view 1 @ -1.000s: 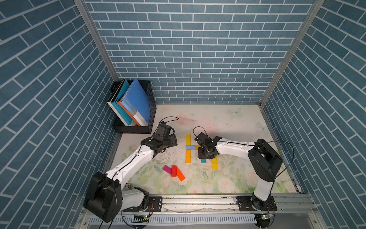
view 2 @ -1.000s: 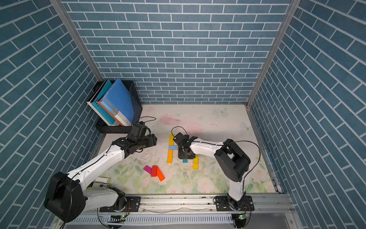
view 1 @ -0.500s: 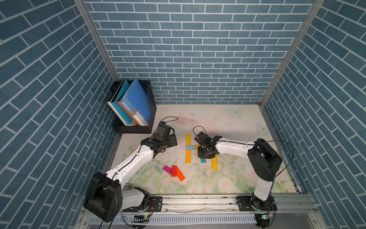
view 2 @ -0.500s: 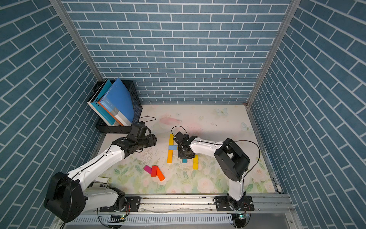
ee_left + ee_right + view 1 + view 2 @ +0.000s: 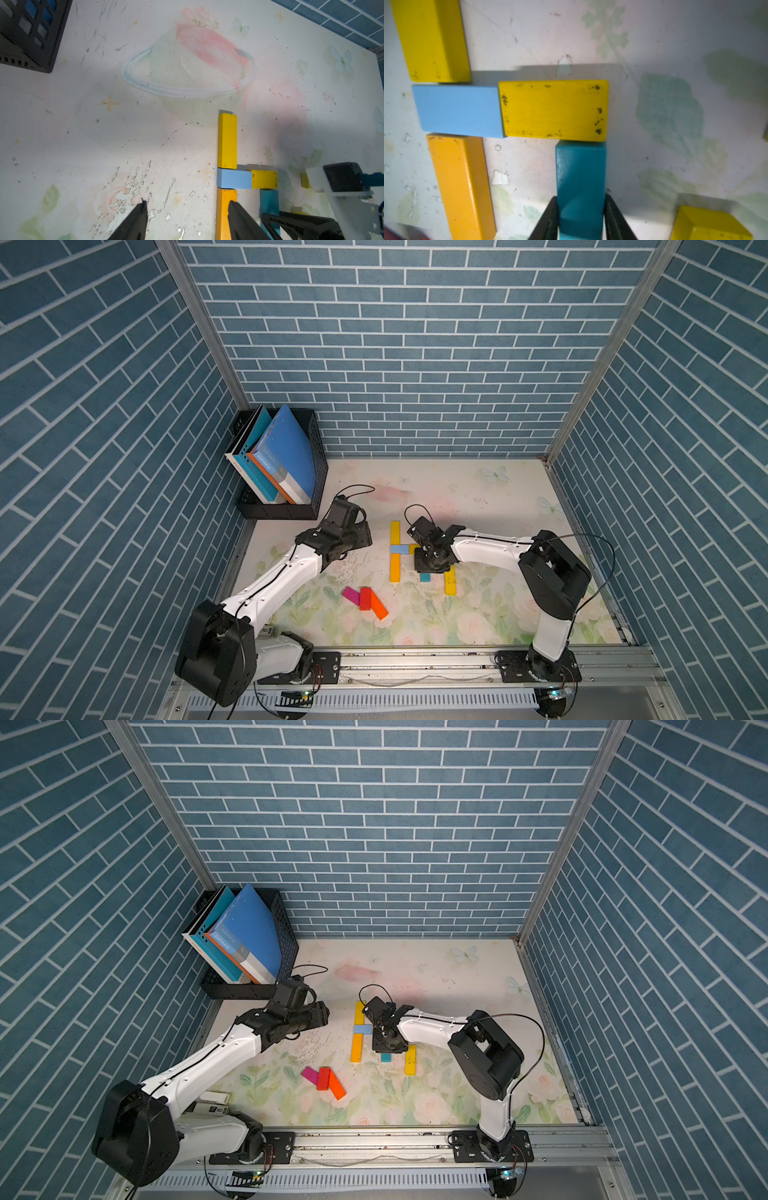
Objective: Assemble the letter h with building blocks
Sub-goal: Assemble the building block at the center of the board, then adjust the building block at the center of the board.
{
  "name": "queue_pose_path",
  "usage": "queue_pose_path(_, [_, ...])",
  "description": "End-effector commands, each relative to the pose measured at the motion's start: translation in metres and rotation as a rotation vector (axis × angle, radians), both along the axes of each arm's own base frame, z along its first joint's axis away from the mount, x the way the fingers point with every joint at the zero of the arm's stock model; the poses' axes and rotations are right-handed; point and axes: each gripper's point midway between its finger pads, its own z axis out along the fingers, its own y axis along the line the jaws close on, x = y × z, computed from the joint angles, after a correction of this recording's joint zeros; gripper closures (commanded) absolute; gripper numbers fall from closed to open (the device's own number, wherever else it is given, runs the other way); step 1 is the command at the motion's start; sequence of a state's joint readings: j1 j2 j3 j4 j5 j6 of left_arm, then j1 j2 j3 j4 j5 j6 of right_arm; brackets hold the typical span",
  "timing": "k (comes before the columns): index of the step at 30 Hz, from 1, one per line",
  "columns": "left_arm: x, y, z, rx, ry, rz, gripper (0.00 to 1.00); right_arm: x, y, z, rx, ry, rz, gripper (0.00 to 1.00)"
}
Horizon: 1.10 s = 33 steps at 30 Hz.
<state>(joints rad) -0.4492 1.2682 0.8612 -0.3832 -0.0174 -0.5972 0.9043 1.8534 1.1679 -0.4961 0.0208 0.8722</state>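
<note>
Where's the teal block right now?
Mid-table, the teal block lies gripped by the right gripper, its end against the short yellow block. In a top view it shows between the orange block and the lone yellow block.

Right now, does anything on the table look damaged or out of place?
The short yellow block in the crossbar has chipped paint, dark spots along its edges. Beside the orange block, the mat is scratched, its print flaked off.
</note>
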Motion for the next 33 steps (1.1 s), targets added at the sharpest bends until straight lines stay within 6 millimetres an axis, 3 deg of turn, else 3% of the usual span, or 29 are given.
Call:
queue_pose_path(1, [-0.002,0.004,-0.001,0.005,-0.002,0.004,0.33,-0.008,-0.006,-0.009,-0.041,0.040,-0.016,0.53])
queue_pose_path(6, [-0.002,0.002,0.007,-0.009,-0.008,-0.001,0.33,0.006,-0.002,0.020,-0.029,-0.034,0.002,0.41])
queue_pose_path(9, [-0.001,0.003,0.018,-0.014,-0.028,0.001,0.32,0.025,-0.005,0.043,-0.004,-0.088,-0.016,0.39])
queue_pose_path(12, [0.001,0.002,0.025,-0.016,-0.042,0.001,0.31,0.048,-0.013,0.053,0.028,-0.112,-0.043,0.39])
queue_pose_path(17, [0.003,-0.002,0.018,-0.020,-0.024,-0.010,0.31,0.082,-0.021,0.036,-0.006,-0.103,-0.040,0.41])
queue_pose_path(21, [0.000,-0.001,0.007,-0.011,0.008,-0.012,0.31,0.098,-0.022,0.023,-0.035,-0.104,-0.025,0.41])
queue_pose_path(33, [-0.003,0.000,-0.004,0.000,0.033,-0.014,0.31,0.097,-0.026,0.003,-0.075,-0.084,0.002,0.41])
